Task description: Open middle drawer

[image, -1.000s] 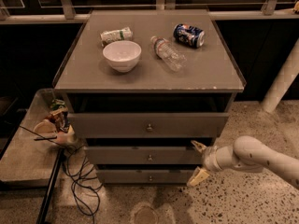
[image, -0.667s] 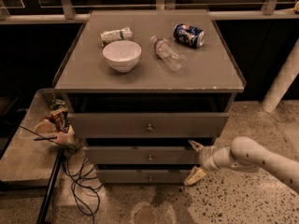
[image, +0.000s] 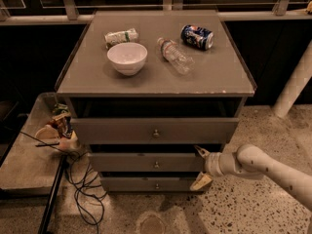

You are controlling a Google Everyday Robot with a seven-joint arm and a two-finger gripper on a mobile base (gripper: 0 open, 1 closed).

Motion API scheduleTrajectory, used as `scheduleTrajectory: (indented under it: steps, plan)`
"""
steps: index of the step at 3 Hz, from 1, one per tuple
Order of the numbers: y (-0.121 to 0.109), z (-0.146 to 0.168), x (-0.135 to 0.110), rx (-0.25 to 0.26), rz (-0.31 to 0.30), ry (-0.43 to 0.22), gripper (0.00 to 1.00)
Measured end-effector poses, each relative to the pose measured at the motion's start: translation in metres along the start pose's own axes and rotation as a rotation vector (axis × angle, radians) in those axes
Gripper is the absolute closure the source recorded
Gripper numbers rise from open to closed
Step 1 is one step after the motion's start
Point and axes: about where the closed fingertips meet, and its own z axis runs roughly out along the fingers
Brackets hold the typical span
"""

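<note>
A grey cabinet holds three stacked drawers. The middle drawer point(image: 146, 163) is a low wide front with a small round knob point(image: 156, 165); it sits below the taller top drawer point(image: 155, 129) and above the narrow bottom drawer point(image: 151, 184). My gripper point(image: 201, 166) comes in from the right on a white arm, right at the middle drawer's right end. Its fingers are spread, one above point(image: 201, 151) and one below point(image: 201, 182), with nothing held between them.
On the cabinet top point(image: 87, 77) lie a white bowl point(image: 126, 57), a clear bottle point(image: 174, 55), a blue can point(image: 197, 36) and a small packet point(image: 121, 36). A low table point(image: 24, 160) with clutter and a black cable point(image: 84, 189) stands at left. A white post point(image: 295, 84) rises at right.
My gripper has moved a little left, closer to the right end of the middle drawer. The drawers have not moved.
</note>
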Motion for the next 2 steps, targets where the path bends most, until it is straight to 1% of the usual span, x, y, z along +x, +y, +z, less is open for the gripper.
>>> scheduleTrajectory:
  steps: [1, 2]
  plan:
    - [-0.0003, 0.0001, 0.0000, 0.000, 0.000, 0.000, 0.00]
    - [-0.0002, 0.0001, 0.0000, 0.000, 0.000, 0.000, 0.19]
